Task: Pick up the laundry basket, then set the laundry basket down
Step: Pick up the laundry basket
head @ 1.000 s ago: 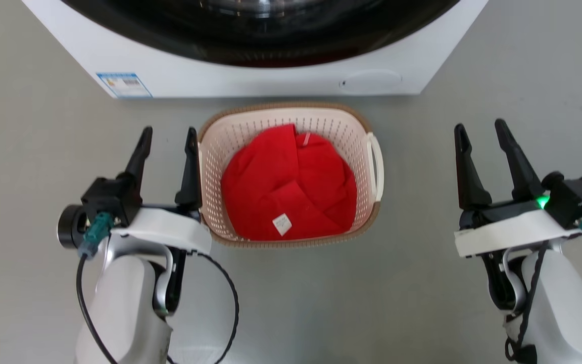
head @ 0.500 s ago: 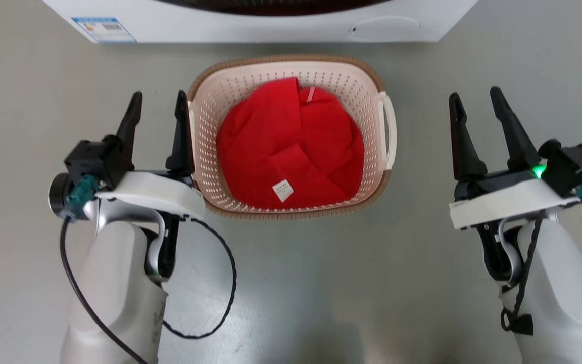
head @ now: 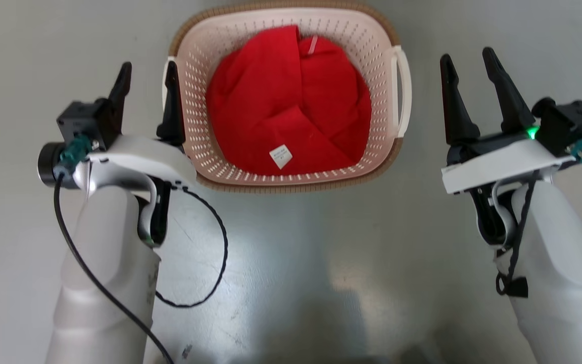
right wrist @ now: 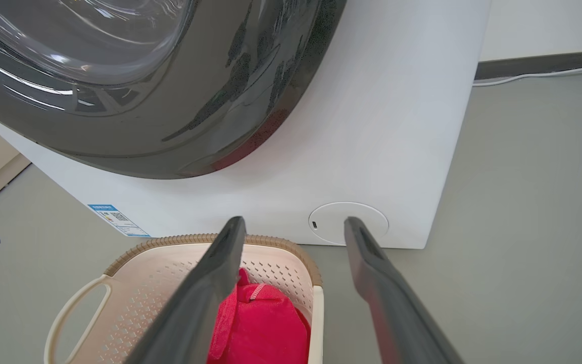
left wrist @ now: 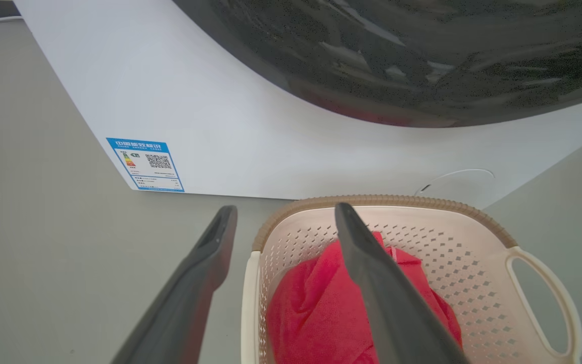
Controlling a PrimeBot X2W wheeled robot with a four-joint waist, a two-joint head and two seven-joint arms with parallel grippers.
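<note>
The laundry basket (head: 192,106) is cream-white and perforated, with a brown rim. It stands on the grey floor and holds a red cloth (head: 291,101). My left gripper (head: 148,73) is open at the basket's left side. In the left wrist view, my left gripper (left wrist: 286,212) has one finger outside the left wall and the other over the inside of the laundry basket (left wrist: 473,263). My right gripper (head: 467,60) is open with nothing between its fingers. It hangs a little to the right of the white right handle (head: 403,91). The right wrist view shows my right gripper (right wrist: 295,225) beside the laundry basket (right wrist: 170,283).
A white washer (left wrist: 220,101) with a dark round door stands just behind the basket, and its front (right wrist: 372,151) rises close ahead. A black cable (head: 210,263) loops off my left forearm. Open grey floor (head: 296,278) lies before the basket and on both sides.
The head camera has moved: the whole picture has shifted, the basket looks larger and the washer has left that view. Both open grippers stand closer to the basket's sides.
</note>
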